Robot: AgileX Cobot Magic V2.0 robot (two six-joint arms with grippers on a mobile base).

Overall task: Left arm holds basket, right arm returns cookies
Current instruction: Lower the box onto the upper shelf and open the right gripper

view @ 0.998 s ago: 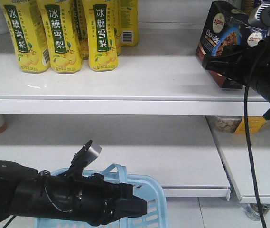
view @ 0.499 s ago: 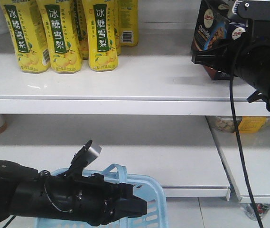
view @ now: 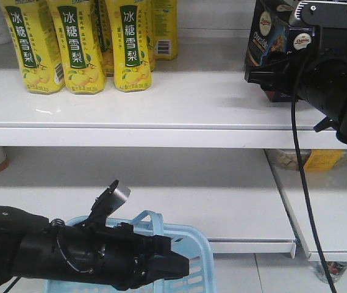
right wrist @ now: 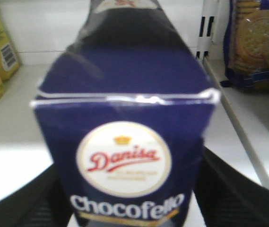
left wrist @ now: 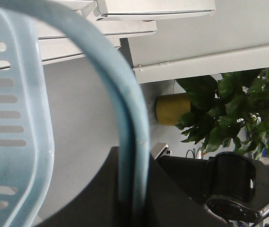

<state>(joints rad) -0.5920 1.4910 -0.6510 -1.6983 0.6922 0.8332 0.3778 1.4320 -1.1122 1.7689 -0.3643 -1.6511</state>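
The upper shelf (view: 179, 104) lies bare from its middle to the cookies (view: 269, 43) at its right end. Yellow bottles (view: 75, 43) crowd its back left corner. Beyond the right edge stand biscuit packs (right wrist: 255, 42).

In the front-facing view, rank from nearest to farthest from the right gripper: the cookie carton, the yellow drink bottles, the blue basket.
1. Cookie carton: in the right gripper, top shelf, right.
2. Yellow drink bottles: same shelf, far left.
3. Blue basket: bottom, under the left arm.

Bright, even light from above; the shelf (view: 161, 97) shines with soft glare near its front edge. The carton (right wrist: 125, 142) fills the right wrist view, slightly blurred. The basket (left wrist: 16, 118) handle looms soft and unfocused.
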